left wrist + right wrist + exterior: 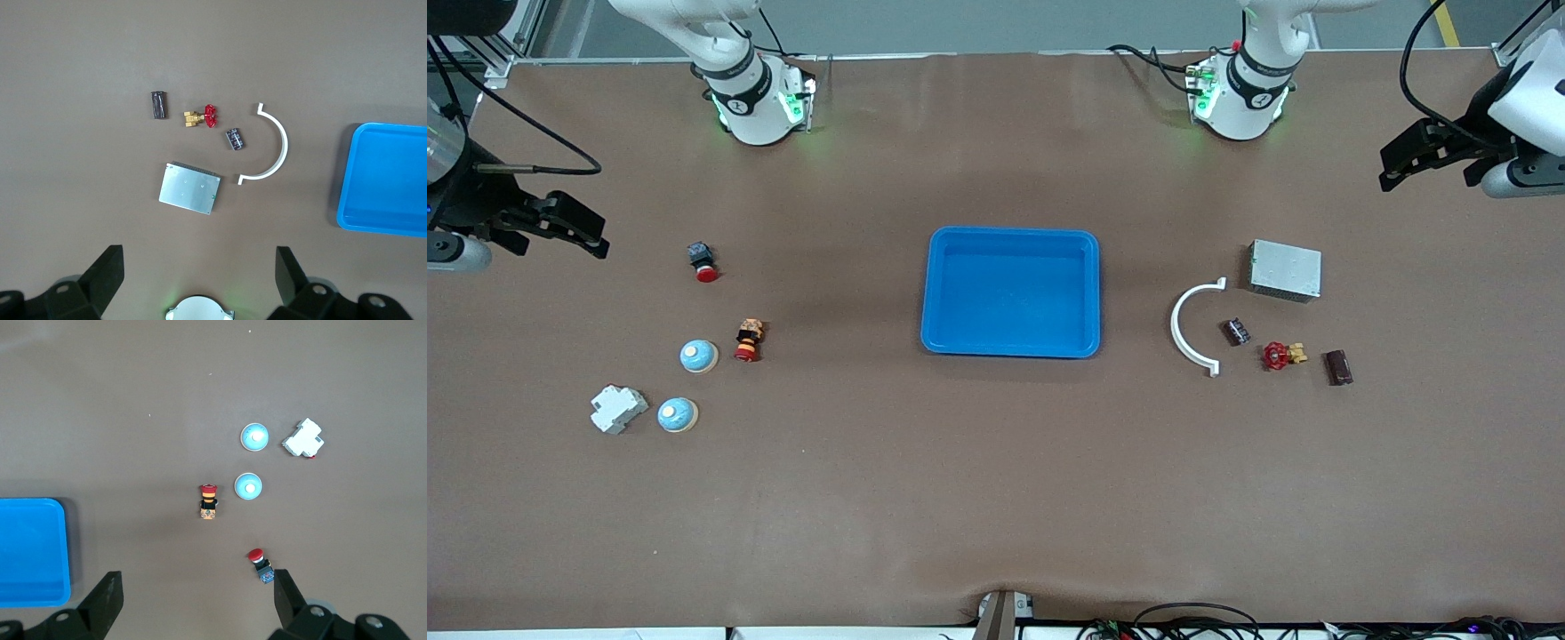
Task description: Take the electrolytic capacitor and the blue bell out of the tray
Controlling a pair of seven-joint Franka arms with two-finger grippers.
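Both claws hang wide open and empty: left claw [1396, 169] and right claw [587, 233] at the desk's [996, 498] ends. Small dark cylindrical capacitor [1235, 332] lies beside the white arc [1190, 327]; two blue domed bells [698, 356] [678, 415] sit toward the right arm's end.

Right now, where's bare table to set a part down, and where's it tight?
Free: the wide strip nearer the camera than the blue tray, and the gaps between the tray and each cluster. The tray is empty. Crowded: the two bells, white block and toy figures; also white arc, capacitor, valve, metal box. Both pincers wait open at the table's ends.
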